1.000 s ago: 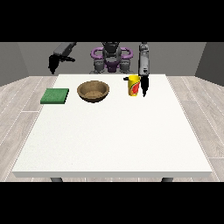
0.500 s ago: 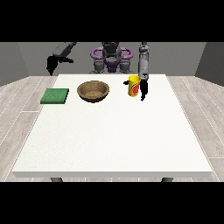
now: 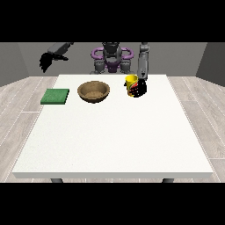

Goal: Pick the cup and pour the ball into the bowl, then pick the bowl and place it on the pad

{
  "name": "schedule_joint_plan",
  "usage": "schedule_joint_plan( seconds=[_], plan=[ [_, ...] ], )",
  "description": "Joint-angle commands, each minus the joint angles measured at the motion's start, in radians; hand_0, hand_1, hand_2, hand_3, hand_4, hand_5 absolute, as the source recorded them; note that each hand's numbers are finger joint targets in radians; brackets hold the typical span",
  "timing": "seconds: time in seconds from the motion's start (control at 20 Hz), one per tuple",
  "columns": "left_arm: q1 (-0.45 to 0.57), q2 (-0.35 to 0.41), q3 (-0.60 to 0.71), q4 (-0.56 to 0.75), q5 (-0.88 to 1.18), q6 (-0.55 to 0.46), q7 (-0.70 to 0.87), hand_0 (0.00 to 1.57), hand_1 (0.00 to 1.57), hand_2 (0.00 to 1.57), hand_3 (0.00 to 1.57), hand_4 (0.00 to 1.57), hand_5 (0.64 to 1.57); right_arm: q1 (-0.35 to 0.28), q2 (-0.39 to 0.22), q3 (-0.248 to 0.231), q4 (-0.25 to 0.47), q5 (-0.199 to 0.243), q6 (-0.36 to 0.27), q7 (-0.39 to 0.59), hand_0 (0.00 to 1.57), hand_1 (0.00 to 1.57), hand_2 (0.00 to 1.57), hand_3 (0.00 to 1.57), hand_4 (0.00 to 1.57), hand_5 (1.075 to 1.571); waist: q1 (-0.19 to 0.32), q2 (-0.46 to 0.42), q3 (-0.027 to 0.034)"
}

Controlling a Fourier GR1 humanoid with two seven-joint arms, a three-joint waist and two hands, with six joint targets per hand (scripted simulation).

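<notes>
The yellow cup (image 3: 130, 84), a smooth cylinder with a red patch on its side, stands upright on the white table (image 3: 114, 140) near the far edge. The black hand at the view's right (image 3: 139, 88) is against its side, fingers wrapped round it. Just left sits the round wooden bowl (image 3: 93, 92), brown and shallow. Farther left lies the flat green square pad (image 3: 55, 96). The hand at the view's left (image 3: 47, 61) hangs raised beyond the table's corner, fingers drooping loosely, holding nothing.

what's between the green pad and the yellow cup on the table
The wooden bowl sits between the green pad and the yellow cup, as the front view shows; bare white table separates it from each.
</notes>
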Motion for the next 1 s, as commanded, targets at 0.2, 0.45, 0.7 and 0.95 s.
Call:
schedule_joint_plan(
  seconds=[0.2, 0.45, 0.7, 0.95],
  plan=[
    [-0.064, 0.183, -0.141, -0.004, -0.224, 0.086, 0.321, 1.41, 1.41, 1.57, 1.57, 1.57, 1.329, 0.027, 0.011, 0.01, 0.102, 0.034, -0.044, 0.088, 0.0, 0.0, 0.0, 0.0, 0.0, 1.569, 0.093, -0.218, -0.0078],
    [-0.222, 0.329, -0.177, 0.014, -0.324, 0.036, 0.591, 1.46, 1.46, 1.57, 1.57, 1.57, 1.282, 0.065, -0.003, -0.002, 0.153, 0.015, 0.014, 0.052, 0.0, 0.0, 0.0, 0.0, 0.0, 1.568, 0.056, -0.258, -0.0087],
    [-0.28, 0.265, -0.233, -0.017, -0.424, 0.096, 0.683, 1.47, 1.47, 1.57, 1.57, 1.57, 1.278, -0.027, -0.022, -0.03, 0.19, -0.007, 0.002, 0.058, 0.0, 0.0, 0.0, 0.0, 0.0, 1.568, 0.07, -0.191, -0.0116],
    [-0.336, 0.259, -0.288, -0.033, -0.534, 0.11, 0.824, 1.49, 1.49, 1.57, 1.57, 1.57, 1.273, 0.012, -0.068, -0.059, 0.253, -0.006, 0.075, -0.045, 0.0, 0.0, 0.0, 0.0, 0.0, 1.569, 0.058, -0.179, -0.0108]
  ],
)
